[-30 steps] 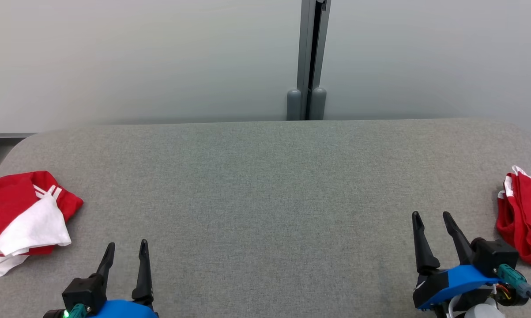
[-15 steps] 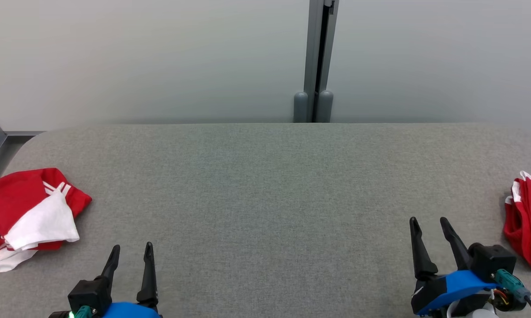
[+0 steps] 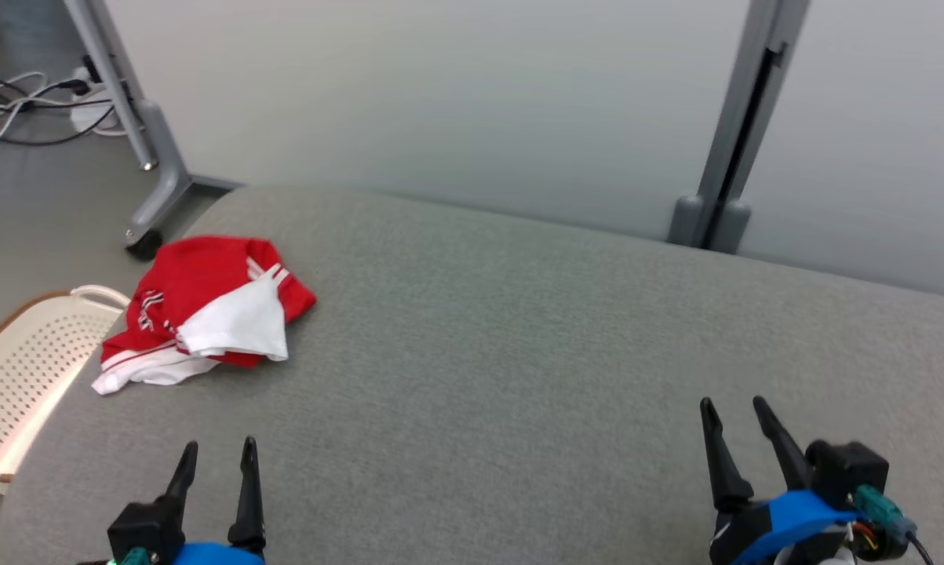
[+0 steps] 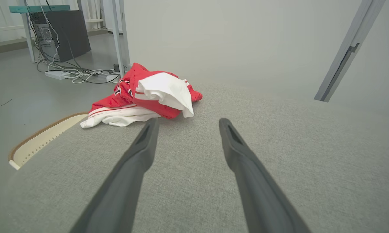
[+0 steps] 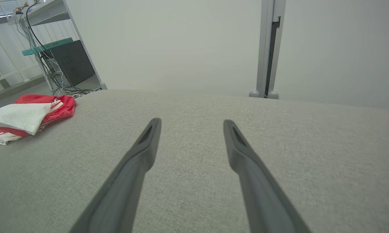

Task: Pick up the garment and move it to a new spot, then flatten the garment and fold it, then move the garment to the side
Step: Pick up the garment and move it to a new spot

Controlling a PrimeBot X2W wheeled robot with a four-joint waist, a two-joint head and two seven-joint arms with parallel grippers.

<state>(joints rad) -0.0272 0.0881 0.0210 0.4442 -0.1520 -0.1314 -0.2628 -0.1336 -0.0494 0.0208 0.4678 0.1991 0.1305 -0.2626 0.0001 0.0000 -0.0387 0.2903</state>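
Crumpled red-and-white garment (image 3: 205, 310) at left end of tabletop (image 3: 519, 337); left claw (image 3: 220, 445) and right claw (image 3: 730, 402) both spread apart, empty.

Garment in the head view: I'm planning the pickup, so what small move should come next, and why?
Probably reach the left pincer forward and leftward to the garment. It lies crumpled near the table's left edge, untouched, ahead of that open, empty pincer; the right pincer is farther away.

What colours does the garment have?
The garment is red and white, with thin stripes along its edges; the left wrist view shows it best.
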